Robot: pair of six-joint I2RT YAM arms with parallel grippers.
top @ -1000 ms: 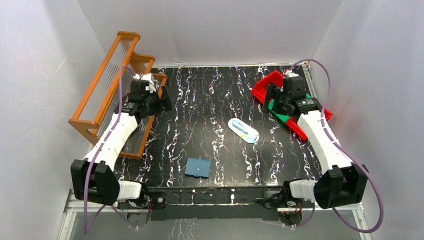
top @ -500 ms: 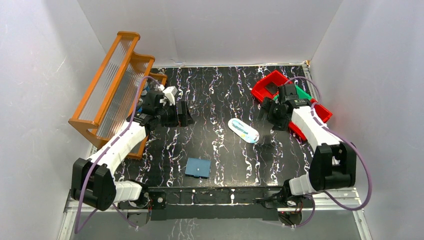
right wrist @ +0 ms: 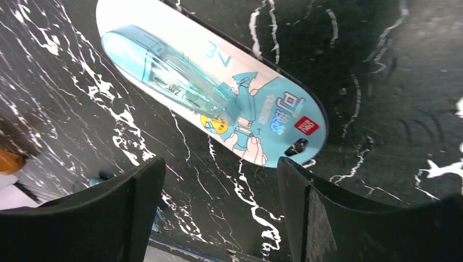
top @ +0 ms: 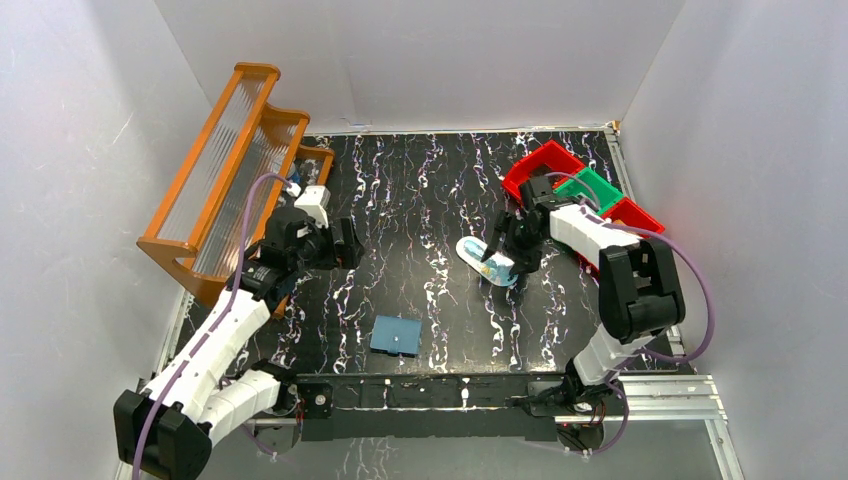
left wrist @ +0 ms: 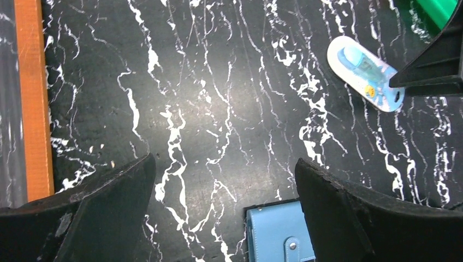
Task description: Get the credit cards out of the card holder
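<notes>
The card holder (top: 396, 335) is a flat blue wallet lying shut near the table's front edge, its tab snapped down. The left wrist view shows its top corner (left wrist: 275, 232) low between my fingers. The credit cards are hidden. My left gripper (top: 345, 242) hangs open over the bare table, left of and beyond the wallet, with nothing between its fingers (left wrist: 224, 164). My right gripper (top: 498, 252) is open just above the near end of a white-and-blue oval case (top: 487, 261); only table shows between its fingers (right wrist: 221, 164).
The oval case (right wrist: 213, 87) lies at mid-table, also seen in the left wrist view (left wrist: 363, 72). Red bins (top: 540, 165) and a green bin (top: 592, 187) stand at the back right. An orange rack (top: 235, 150) lines the left side, its edge (left wrist: 33, 98) near my left gripper.
The right arm swung in toward the middle. The left gripper shifted toward the front, still near the orange rack. The right gripper moved from the bins to above the oval case, its jaws narrowing slightly.
</notes>
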